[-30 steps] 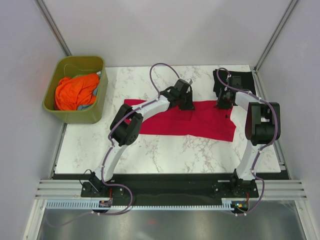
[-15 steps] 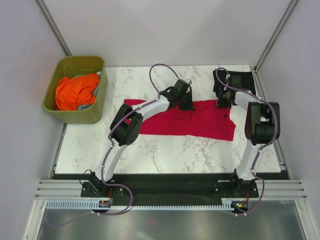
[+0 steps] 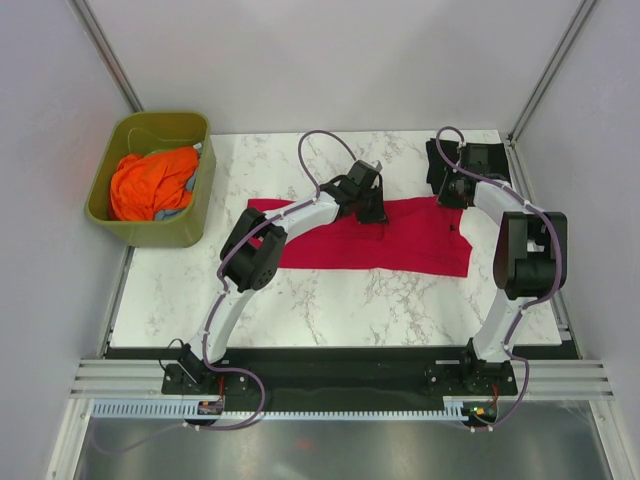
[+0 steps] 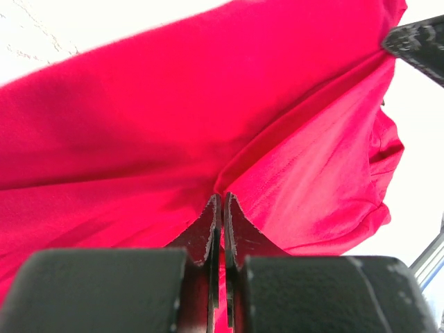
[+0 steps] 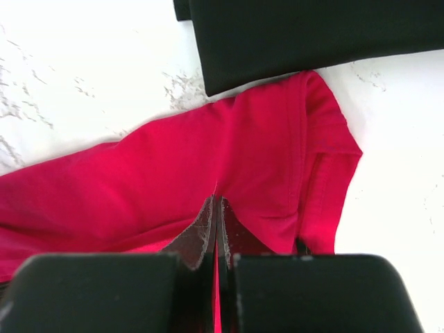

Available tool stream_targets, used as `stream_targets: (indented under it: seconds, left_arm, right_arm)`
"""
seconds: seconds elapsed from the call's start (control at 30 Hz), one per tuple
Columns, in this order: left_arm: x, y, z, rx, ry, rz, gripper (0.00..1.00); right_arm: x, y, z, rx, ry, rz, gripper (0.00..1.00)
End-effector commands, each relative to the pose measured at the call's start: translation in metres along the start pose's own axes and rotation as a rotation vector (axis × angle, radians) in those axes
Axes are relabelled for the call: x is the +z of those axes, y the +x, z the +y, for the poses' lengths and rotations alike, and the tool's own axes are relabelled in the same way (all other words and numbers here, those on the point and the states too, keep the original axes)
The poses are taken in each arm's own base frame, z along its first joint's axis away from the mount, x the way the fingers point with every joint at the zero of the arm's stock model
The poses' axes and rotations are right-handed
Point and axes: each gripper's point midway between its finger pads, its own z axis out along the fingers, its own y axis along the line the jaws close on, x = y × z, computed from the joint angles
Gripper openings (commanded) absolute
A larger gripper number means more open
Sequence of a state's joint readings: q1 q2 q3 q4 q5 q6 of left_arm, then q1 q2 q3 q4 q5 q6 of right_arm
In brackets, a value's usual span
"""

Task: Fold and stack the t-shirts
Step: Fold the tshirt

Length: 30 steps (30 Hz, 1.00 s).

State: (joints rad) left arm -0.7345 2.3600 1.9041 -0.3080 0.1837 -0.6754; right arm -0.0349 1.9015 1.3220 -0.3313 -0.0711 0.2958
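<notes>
A crimson red t-shirt (image 3: 360,245) lies spread across the middle of the marble table (image 3: 300,300). My left gripper (image 3: 374,212) sits in from the shirt's far edge near the centre, shut on a pinch of red cloth (image 4: 229,173). Over the shirt's far right corner my right gripper (image 3: 452,197) is shut on the red cloth (image 5: 229,159) too. A folded black t-shirt (image 3: 490,158) lies at the far right corner of the table, just beyond the red one (image 5: 305,35).
An olive-green tub (image 3: 155,178) holding orange cloth (image 3: 148,182) stands at the far left edge. Frame posts rise at both far corners. The arm bases are bolted at the near edge.
The right gripper has closed on the red shirt's far right corner and lifted it slightly toward the far side. The left gripper has held its pinch in place.
</notes>
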Motion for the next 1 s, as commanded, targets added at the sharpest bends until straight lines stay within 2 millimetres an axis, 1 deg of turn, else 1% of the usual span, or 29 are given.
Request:
stream_targets:
  seconds: [0.0, 0.13, 0.23, 0.43, 0.53, 0.57, 0.7, 0.8, 0.83, 0.87, 0.97]
  left_arm:
    - [-0.001, -0.004, 0.001, -0.038, -0.009, -0.010, 0.02]
    - [-0.002, -0.003, 0.000, -0.051, -0.014, -0.010, 0.02]
    - [-0.002, -0.001, 0.006, -0.072, -0.037, -0.011, 0.02]
    - [0.001, 0.005, 0.009, -0.092, -0.044, 0.006, 0.02]
    - [0.001, 0.006, 0.010, -0.091, -0.049, 0.004, 0.02]
    - [0.001, 0.006, 0.011, -0.092, -0.049, 0.003, 0.02]
    - [0.000, 0.005, 0.009, -0.090, -0.043, 0.002, 0.02]
    - [0.000, 0.003, 0.007, -0.090, -0.038, 0.001, 0.02]
    - [0.000, 0.003, 0.006, -0.090, -0.035, 0.001, 0.02]
    - [0.000, 0.003, 0.006, -0.092, -0.035, 0.001, 0.02]
    - [0.000, 0.003, 0.006, -0.092, -0.034, 0.002, 0.02]
  right_arm:
    - [-0.016, -0.018, 0.005, 0.008, -0.004, -0.070, 0.00]
    - [-0.013, -0.018, 0.008, 0.006, -0.016, -0.066, 0.00]
    - [-0.012, -0.019, 0.009, -0.001, -0.027, -0.069, 0.00]
    - [-0.017, -0.022, 0.013, -0.016, -0.018, -0.093, 0.00]
    - [-0.020, -0.020, 0.012, -0.010, 0.002, -0.100, 0.03]
    - [-0.020, -0.016, 0.011, -0.008, 0.004, -0.096, 0.03]
    - [-0.023, -0.014, 0.012, -0.003, -0.001, -0.106, 0.04]
    - [-0.021, -0.012, 0.012, -0.002, -0.001, -0.100, 0.11]
    - [-0.021, -0.011, 0.012, -0.003, 0.000, -0.095, 0.15]
    - [-0.020, -0.010, 0.011, -0.006, 0.001, -0.092, 0.17]
    - [-0.017, -0.007, 0.009, -0.013, 0.009, -0.083, 0.19]
